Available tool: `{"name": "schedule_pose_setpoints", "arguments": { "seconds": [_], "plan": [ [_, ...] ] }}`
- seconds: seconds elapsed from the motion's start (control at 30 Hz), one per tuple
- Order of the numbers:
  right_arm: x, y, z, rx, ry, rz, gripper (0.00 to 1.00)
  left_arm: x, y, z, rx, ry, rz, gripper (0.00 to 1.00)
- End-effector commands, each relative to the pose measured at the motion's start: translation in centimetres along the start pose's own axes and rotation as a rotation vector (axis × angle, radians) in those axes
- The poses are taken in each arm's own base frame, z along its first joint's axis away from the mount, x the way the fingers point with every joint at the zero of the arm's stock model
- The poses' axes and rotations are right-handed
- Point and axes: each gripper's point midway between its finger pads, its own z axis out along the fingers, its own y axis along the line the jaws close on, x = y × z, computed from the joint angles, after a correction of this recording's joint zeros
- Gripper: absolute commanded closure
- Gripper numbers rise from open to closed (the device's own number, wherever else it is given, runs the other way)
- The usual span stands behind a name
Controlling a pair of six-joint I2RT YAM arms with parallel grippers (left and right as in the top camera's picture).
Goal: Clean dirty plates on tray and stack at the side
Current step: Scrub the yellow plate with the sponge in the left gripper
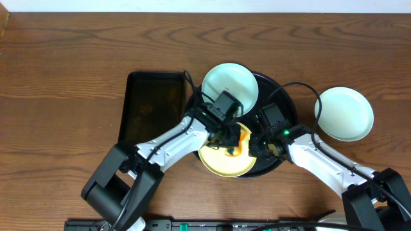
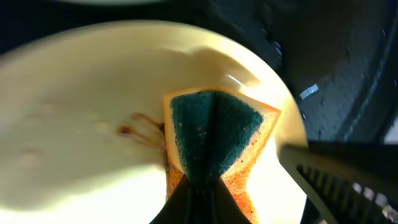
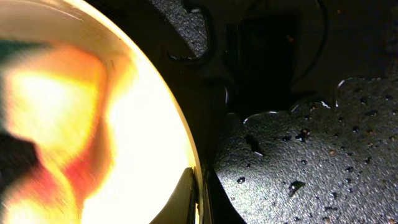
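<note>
The pale yellow plate (image 1: 221, 162) lies on the front of the round black tray (image 1: 286, 102). My left gripper (image 1: 229, 139) is shut on an orange and dark green cloth and presses it onto this plate beside a brown smear (image 2: 140, 127). My right gripper (image 1: 260, 146) is shut on the yellow plate's right rim (image 3: 186, 155). A mint-white plate (image 1: 230, 85) sits at the tray's back. Another mint-white plate (image 1: 345, 113) lies on the table right of the tray.
A smaller black rectangular tray (image 1: 153, 102) lies left of the round tray. The round tray's floor (image 3: 311, 162) is wet with dark specks. Cables run over both arms. Wooden table all around.
</note>
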Motion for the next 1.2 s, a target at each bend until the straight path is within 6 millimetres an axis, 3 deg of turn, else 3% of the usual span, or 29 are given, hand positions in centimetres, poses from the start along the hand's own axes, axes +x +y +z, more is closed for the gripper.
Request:
{"name": "schedule_pose_setpoints", "arguments": {
  "seconds": [0.0,0.23,0.37,0.67,0.83,0.97,1.17],
  "plan": [
    [0.5,-3.0,0.3,0.121,0.008,0.003,0.99,-1.5,3.4,-0.2,-0.081,-0.041,-0.079,0.92],
    [0.8,-3.7,0.2,0.159,0.015,0.004,0.99,-2.4,5.1,-1.5,-0.094,-0.054,-0.141,0.93],
    [0.8,-3.7,0.2,0.159,0.013,0.004,0.99,-3.0,5.0,-3.3,-0.081,-0.09,-0.149,0.92],
    [0.8,-3.7,0.2,0.159,0.014,0.004,0.99,-4.3,6.7,-11.5,-0.16,-0.289,-0.176,0.93],
    [0.8,-3.7,0.2,0.158,0.014,0.004,0.86,-3.9,8.0,-15.0,-0.182,-0.348,-0.207,0.92],
    [0.8,-3.7,0.2,0.158,0.013,0.004,0.75,-3.9,11.0,-16.8,-0.24,-0.377,-0.286,0.93],
    [0.9,-3.4,0.3,0.14,0.023,0.005,0.71,-3.5,13.3,-17.4,-0.273,-0.364,-0.36,0.92]
  ]
}}
